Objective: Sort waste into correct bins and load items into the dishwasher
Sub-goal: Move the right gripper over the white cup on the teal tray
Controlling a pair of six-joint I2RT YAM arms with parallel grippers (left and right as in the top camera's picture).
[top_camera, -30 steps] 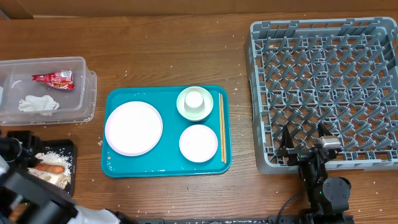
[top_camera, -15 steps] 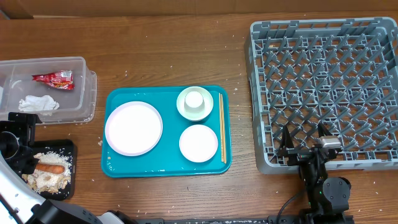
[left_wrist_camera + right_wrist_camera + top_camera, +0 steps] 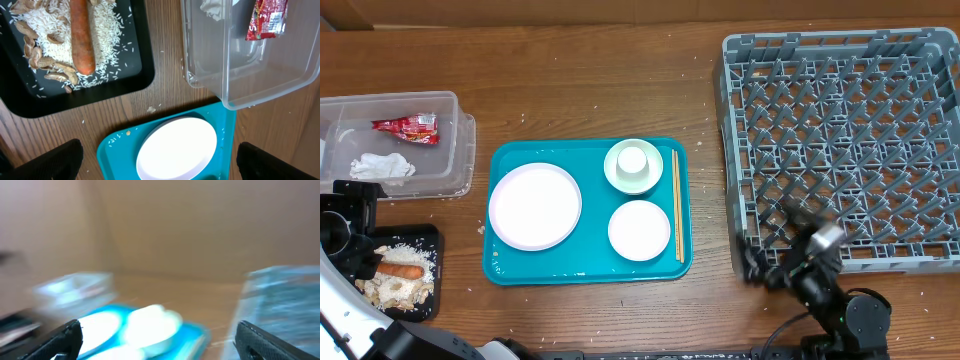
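Crinkled red wrapper (image 3: 267, 20) and crumpled tissue (image 3: 382, 167) lie in my clear plastic tub (image 3: 460, 140). A smooth carrot stick (image 3: 81, 35) sits on grainy crumbs (image 3: 50, 35) in the flat black tray (image 3: 75, 100). The right wrist view is smeared. Left gripper (image 3: 160, 162) is spread wide over the flat black tray, empty. Right gripper (image 3: 159, 330) is wide too, gripping nothing, at the pegged grey rack (image 3: 840, 130).

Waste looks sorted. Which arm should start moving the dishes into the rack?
Right. The right end effector is open at the dish rack's corner beside the teal tray and chopsticks; the left end effector is far off by the black tray.
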